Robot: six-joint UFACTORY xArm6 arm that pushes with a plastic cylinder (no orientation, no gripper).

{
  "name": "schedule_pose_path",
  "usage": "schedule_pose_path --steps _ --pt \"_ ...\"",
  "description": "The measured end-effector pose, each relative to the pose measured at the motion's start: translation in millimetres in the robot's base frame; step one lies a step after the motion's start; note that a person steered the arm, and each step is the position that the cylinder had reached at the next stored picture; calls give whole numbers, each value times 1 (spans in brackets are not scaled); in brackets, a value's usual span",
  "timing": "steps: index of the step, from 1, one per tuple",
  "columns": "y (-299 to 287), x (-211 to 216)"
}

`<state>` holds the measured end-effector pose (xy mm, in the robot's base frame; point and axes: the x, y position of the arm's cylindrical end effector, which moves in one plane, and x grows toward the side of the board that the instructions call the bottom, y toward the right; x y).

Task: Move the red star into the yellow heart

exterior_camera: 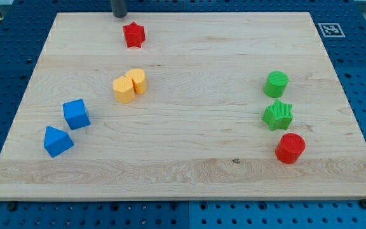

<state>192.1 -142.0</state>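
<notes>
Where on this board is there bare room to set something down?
Widest bare patch: centre, between the two yellow blocks and the green cylinder. The bottom strip under the blue blocks is bare too. Crowded: the right column and around the red star beside my tip.

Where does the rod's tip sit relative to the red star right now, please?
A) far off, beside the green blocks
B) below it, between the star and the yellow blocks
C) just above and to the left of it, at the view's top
C: my tip sits at the board's top edge, just up and left of the red star, not touching it.
</notes>
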Motion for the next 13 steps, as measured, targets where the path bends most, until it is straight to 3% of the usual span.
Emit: schedule_pose_path --steps 2,4,7,11,13 --pt "23 1" --pt "31 56" --pt "93 125" --pt "62 78" --pt "61 78"
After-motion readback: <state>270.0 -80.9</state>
